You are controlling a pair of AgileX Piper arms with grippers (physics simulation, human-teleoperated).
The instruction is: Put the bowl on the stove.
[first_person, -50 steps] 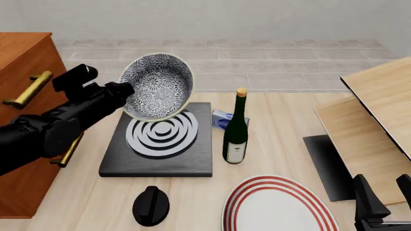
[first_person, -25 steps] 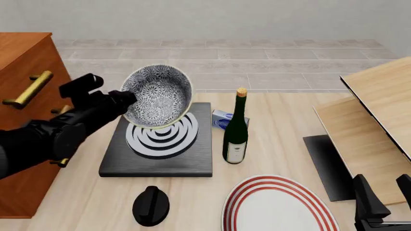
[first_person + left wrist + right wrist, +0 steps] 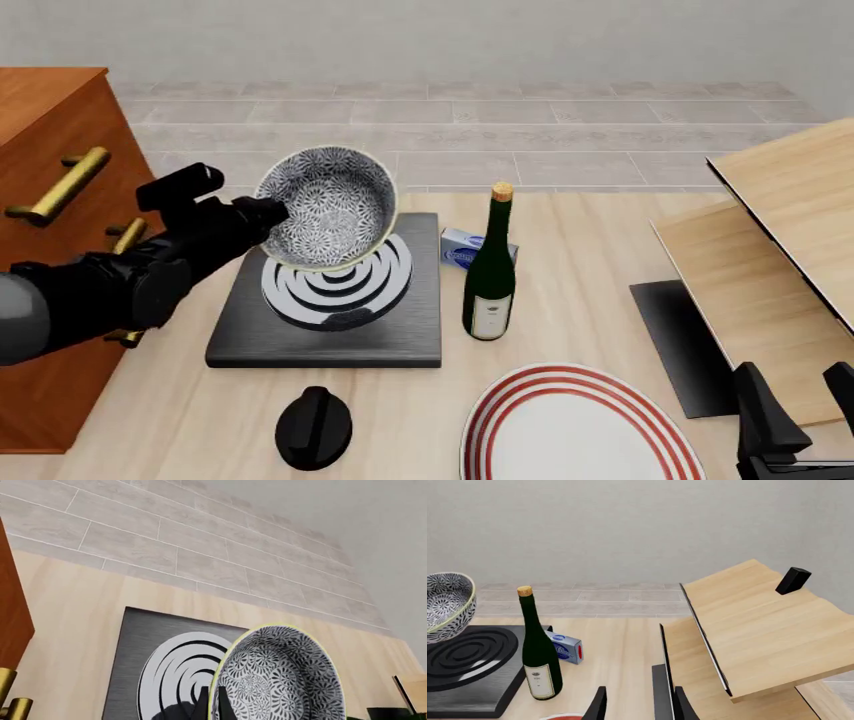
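The bowl (image 3: 331, 205), with a black-and-white floral inside and a pale rim, hangs tilted just above the stove's rings, its opening turned toward the camera. My left gripper (image 3: 274, 213) is shut on the bowl's left rim. In the left wrist view the fingertips (image 3: 203, 706) pinch the rim of the bowl (image 3: 280, 680). The stove (image 3: 334, 338) is a black slab with silver rings at the table's left middle. My right gripper (image 3: 801, 415) is open and empty at the front right corner. The right wrist view shows the bowl (image 3: 444, 605) a little above the stove (image 3: 467, 680).
A wine bottle (image 3: 490, 270) stands right beside the stove, with a small blue box (image 3: 463, 247) behind it. A red-ringed plate (image 3: 574, 430) and a black knob (image 3: 314, 425) lie in front. A wooden cabinet (image 3: 54, 130) stands at left and slanted wooden boards (image 3: 787, 200) over a dark panel (image 3: 674, 340) at right.
My left gripper has lowered the bowl toward the stove's rings and drawn it slightly nearer. The right arm has not moved.
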